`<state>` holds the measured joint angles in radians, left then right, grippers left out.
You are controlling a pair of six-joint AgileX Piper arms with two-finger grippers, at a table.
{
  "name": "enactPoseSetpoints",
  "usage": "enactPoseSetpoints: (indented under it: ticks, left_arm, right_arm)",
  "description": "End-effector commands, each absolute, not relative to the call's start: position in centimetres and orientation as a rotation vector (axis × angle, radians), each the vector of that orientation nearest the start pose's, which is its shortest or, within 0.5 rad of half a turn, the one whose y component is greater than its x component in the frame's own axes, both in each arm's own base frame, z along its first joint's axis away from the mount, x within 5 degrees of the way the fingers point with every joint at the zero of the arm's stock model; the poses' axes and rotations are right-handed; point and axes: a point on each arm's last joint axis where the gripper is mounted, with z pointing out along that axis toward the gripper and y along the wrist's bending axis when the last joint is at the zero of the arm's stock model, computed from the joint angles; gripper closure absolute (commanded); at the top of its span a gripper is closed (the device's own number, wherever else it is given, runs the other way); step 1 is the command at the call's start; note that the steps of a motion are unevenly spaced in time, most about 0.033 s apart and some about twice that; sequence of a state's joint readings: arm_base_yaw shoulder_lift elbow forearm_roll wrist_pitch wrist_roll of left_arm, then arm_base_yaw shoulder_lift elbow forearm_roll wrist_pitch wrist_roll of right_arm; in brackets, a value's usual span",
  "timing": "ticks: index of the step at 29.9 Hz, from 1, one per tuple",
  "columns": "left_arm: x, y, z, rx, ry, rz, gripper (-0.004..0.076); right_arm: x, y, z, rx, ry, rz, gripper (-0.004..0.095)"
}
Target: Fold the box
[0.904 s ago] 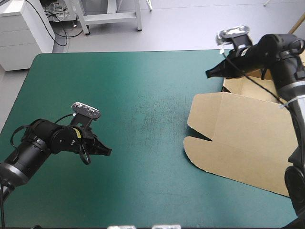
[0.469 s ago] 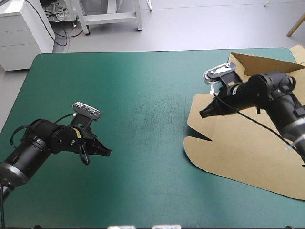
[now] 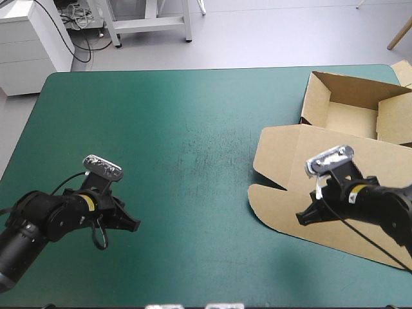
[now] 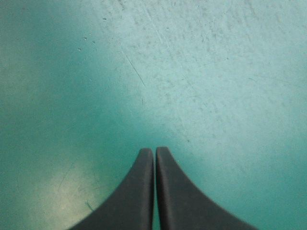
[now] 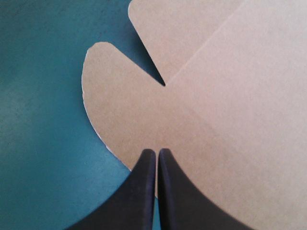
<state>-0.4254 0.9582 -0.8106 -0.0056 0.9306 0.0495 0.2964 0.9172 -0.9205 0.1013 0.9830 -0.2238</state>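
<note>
The brown box (image 3: 347, 106) lies at the table's right side as an open tray with raised walls, its lid (image 3: 293, 158) flat toward the front. My right gripper (image 3: 300, 217) hovers shut over the lid's front-left part. In the right wrist view its tips (image 5: 157, 152) sit just inside the edge of a rounded flap (image 5: 120, 100), beside a V-shaped notch, with nothing seen between the fingers. My left gripper (image 3: 134, 225) is shut over bare teal-green cover at the front left, far from the box. The left wrist view shows the same: gripper (image 4: 154, 152) shut above scuffed cover only.
A white cabinet (image 3: 29, 42) and a metal frame (image 3: 151, 22) stand on the floor beyond the table's far edge. The box reaches toward the table's right edge. The teal-green cover (image 3: 193, 141) spans the space between the two arms.
My right arm has swung from the tray at the far right toward the front, down over the lid, uncovering the tray. My left arm has drawn back slightly toward the front left.
</note>
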Motion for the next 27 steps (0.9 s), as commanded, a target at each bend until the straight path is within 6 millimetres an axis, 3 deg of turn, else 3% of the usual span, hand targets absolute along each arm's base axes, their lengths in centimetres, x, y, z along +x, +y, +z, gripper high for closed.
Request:
enactPoseSetpoints:
  ticks: [1,7,13,21,27]
  left_arm:
    - [14.3,-6.6,31.3,0.572,2.377,-0.185,0.0731]
    - [12.3,-5.7,29.7,0.57,2.367,-0.187,0.0731]
    - [11.5,-5.4,27.7,0.574,2.395,-0.186,0.0731]
    - [11.1,-5.4,26.3,0.565,2.438,-0.216,0.0731]
    - [10.8,-5.3,25.3,0.573,2.478,-0.21,0.0731]
  right_arm:
    - [13.5,4.9,33.8,-0.563,2.293,0.171,0.091]
    - [10.7,4.1,31.0,-0.558,2.285,0.17,0.091]
    - [9.3,3.6,29.3,-0.557,2.265,0.169,0.091]
    - [8.9,3.5,28.9,-0.554,2.25,0.165,0.091]
    - [8.8,3.5,27.3,-0.558,2.302,0.171,0.091]
